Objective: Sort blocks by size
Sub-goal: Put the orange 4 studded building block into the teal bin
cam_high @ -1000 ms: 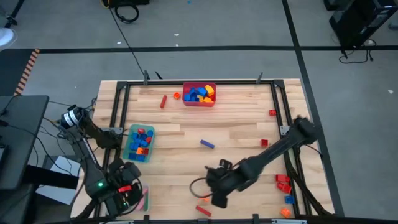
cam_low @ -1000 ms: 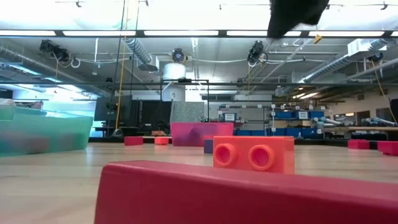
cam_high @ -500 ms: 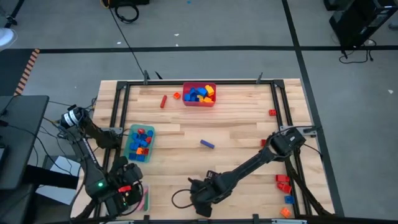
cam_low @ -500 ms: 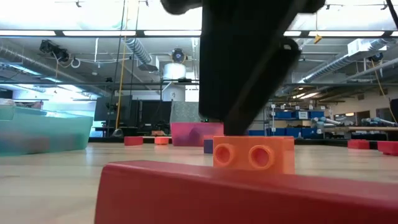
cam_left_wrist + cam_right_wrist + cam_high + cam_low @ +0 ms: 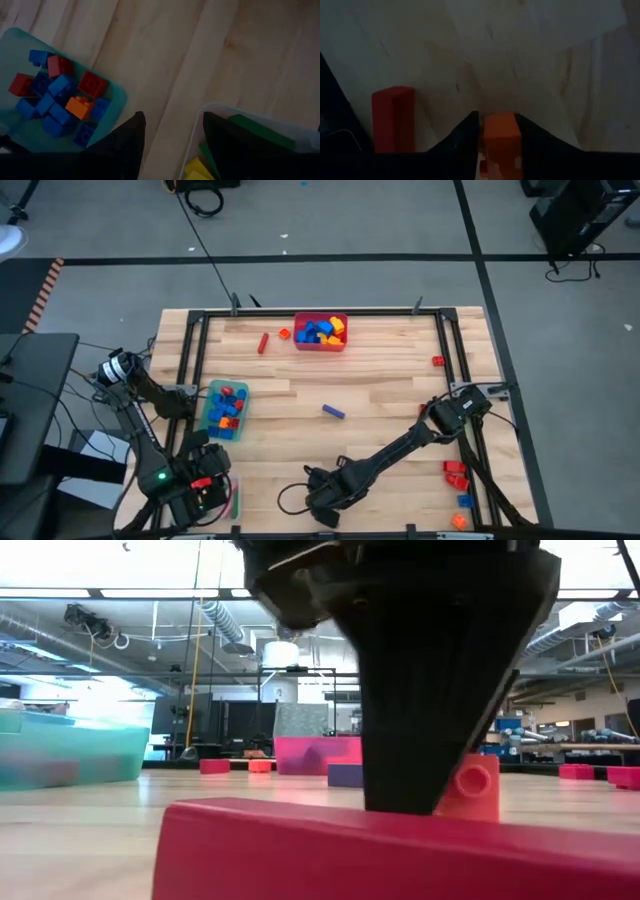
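Observation:
An orange block [image 5: 501, 131] lies near the table's front edge, with my right gripper [image 5: 496, 120] shut on it from above; the high view shows this gripper [image 5: 322, 502] low over the boards. Beside it a long red block [image 5: 394, 117] lies flat on the table, filling the low view's foreground [image 5: 400, 850]. My left gripper [image 5: 172, 135] hangs open at the near left, over the gap between a teal bin [image 5: 20, 130] of blue, red and orange blocks and a clear bin [image 5: 260, 125] with green and yellow blocks. My right gripper pinches the orange block by two opposite sides [image 5: 487, 132] between its two fingers. The fingers [image 5: 400, 740] point down from above. The block stands upright with one stud [image 5: 475, 780] visible to the low camera; the long red block hides its base.
A red bin [image 5: 320, 345] of blocks stands at the far middle, the teal bin [image 5: 208, 412] at the left. Loose blocks: a blue one [image 5: 333, 412] mid-table, red ones [image 5: 455, 472] at the right, a red bar [image 5: 263, 342] and a small orange one [image 5: 284, 333] at the back.
My right gripper has come down and moved toward the table's near left, onto the orange block. A finger now hides part of the block: two studs faced the low camera before, now only one shows.

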Action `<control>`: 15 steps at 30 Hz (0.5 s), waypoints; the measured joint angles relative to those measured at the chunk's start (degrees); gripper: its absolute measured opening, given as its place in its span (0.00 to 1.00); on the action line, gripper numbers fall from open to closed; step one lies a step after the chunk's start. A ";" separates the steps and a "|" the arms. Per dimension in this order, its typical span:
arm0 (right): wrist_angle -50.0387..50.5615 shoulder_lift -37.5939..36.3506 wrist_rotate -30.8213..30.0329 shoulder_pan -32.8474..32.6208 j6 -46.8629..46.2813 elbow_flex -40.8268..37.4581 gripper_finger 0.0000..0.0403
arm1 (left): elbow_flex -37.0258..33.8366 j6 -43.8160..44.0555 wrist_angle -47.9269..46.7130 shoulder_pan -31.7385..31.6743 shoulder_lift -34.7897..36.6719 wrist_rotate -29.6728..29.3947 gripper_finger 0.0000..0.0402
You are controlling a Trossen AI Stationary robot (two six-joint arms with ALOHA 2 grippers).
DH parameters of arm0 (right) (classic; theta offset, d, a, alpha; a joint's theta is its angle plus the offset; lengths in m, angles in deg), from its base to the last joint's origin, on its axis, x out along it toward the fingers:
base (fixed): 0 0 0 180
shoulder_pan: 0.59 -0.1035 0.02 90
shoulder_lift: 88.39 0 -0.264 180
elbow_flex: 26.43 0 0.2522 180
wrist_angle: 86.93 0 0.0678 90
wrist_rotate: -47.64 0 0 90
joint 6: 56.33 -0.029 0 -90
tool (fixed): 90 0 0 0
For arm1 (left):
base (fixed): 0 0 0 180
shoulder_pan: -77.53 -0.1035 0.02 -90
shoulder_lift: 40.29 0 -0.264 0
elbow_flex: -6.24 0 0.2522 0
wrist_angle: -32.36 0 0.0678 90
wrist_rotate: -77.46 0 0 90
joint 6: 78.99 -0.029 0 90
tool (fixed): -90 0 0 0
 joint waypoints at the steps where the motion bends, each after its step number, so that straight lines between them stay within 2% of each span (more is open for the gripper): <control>1: 0.61 -0.62 -1.35 0.03 0.28 -0.16 0.27 | 0.00 -0.04 0.19 -0.27 0.00 -0.01 0.52; 5: 3.64 -5.79 -7.87 0.51 2.09 -0.13 0.27 | 0.00 0.09 3.05 -2.08 0.00 -1.77 0.52; 10: 11.33 -13.38 -18.22 0.99 4.63 -0.11 0.27 | 0.00 -1.04 9.94 -5.62 -0.02 -8.85 0.52; 13: 15.11 -18.99 -25.54 0.74 5.45 -0.11 0.27 | 0.00 -7.29 14.65 -8.21 -0.02 -13.97 0.52; 15: 16.49 -22.86 -30.09 0.26 5.71 -1.01 0.27 | 0.00 -14.37 19.26 -10.11 -0.02 -15.07 0.52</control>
